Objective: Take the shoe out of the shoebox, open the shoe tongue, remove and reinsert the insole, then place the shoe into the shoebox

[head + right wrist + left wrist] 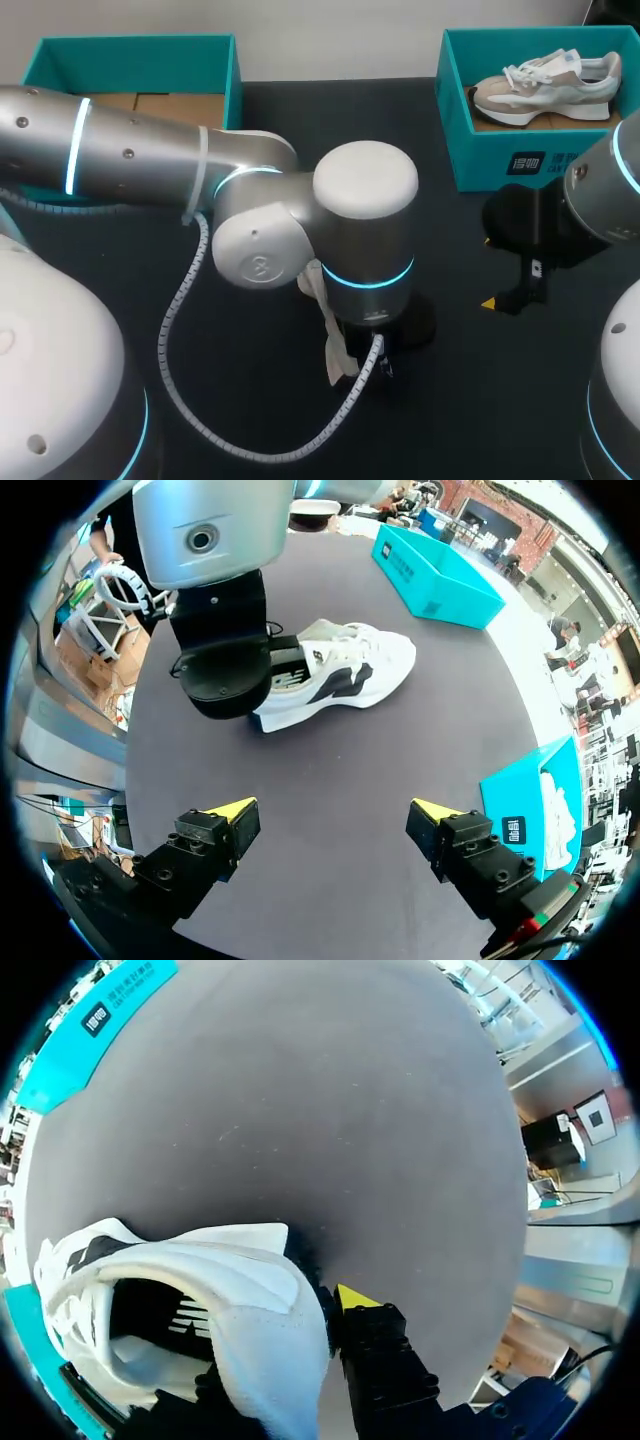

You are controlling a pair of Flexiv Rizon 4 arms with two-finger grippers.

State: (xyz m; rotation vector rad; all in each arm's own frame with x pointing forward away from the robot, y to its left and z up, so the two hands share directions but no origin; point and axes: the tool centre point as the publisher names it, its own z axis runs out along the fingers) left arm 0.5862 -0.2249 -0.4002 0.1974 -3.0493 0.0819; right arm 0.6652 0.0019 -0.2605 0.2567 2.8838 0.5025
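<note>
White shoe out on the table, left gripper at its opening

The shoe [345, 670] is a white low trainer with a black side mark, a pale sole and a dark inside, standing on its sole on the dark table [330, 770], well apart from the teal shoebox [480, 150] that holds a second shoe [545, 85]. The left gripper [232, 685] sits on its heel end; its fingers are closing on the heel collar. The right gripper [335, 820] hangs with fingers spread, near that shoebox.
</note>
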